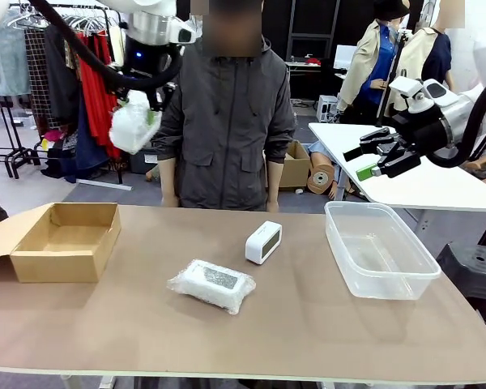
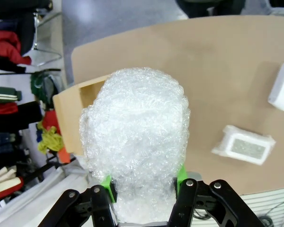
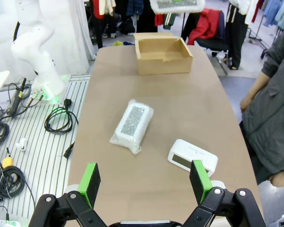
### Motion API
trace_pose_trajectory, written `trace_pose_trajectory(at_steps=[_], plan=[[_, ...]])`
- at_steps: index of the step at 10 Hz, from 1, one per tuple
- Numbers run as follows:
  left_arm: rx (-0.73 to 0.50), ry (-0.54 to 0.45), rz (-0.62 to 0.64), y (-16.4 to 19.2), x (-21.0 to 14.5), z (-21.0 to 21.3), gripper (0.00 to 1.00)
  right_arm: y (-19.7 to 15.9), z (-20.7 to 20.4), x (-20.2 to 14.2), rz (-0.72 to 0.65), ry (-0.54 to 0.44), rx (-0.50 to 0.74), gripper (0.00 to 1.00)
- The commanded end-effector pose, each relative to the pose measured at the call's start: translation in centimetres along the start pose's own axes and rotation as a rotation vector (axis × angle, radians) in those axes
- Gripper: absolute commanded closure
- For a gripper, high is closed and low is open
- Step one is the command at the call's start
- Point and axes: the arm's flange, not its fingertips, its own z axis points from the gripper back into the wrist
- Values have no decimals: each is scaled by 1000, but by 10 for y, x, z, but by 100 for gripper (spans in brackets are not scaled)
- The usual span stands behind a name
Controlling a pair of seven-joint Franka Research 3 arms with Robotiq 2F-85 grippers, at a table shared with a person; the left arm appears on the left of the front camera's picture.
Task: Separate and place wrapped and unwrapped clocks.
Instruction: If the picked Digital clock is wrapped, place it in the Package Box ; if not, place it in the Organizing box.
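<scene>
- A brown desk (image 1: pixel 308 324) carried everything, and the flat rectangular white bundle in crinkly clear wrap (image 1: pixel 211 284) lay on it near the middle, closest to the near edge, apart from the other things.
- Just beyond it and slightly right, the bare small white rounded-corner rectangular clock (image 1: pixel 263 242) stood on its long edge on the desk, touching nothing else.
- On the right side sat a clear rectangular plastic tub (image 1: pixel 386 284) with nothing visible inside it.
- On the left side sat an open brown cardboard box (image 1: pixel 53 266), its flaps folded outward and its inside bare.
- The right jaws hung above the right end of the desk, spread wide, with nothing between the green pads (image 3: pixel 200 178).
- The left jaws were raised high over the far left of the desk and were clamped on the rounder white bundle in crinkly clear wrap (image 2: pixel 137 142), which bulged out beyond the pads; in the left wrist view the cardboard box lay below it.
- A person in a dark grey jacket (image 1: pixel 225 121) stood at the far edge, arms down.
</scene>
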Motion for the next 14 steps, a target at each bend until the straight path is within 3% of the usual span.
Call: trace_pose_trajectory(at_steps=[1, 8, 14], plan=[[27, 35, 48, 28, 1, -12, 100, 0, 1, 2, 5, -6, 1, 0], [-1, 201, 153, 117, 16, -136, 100, 0, 1, 2, 5, -6, 1, 0], [-34, 305, 210, 127, -22, -211, 100, 0, 1, 2, 5, -6, 1, 0]])
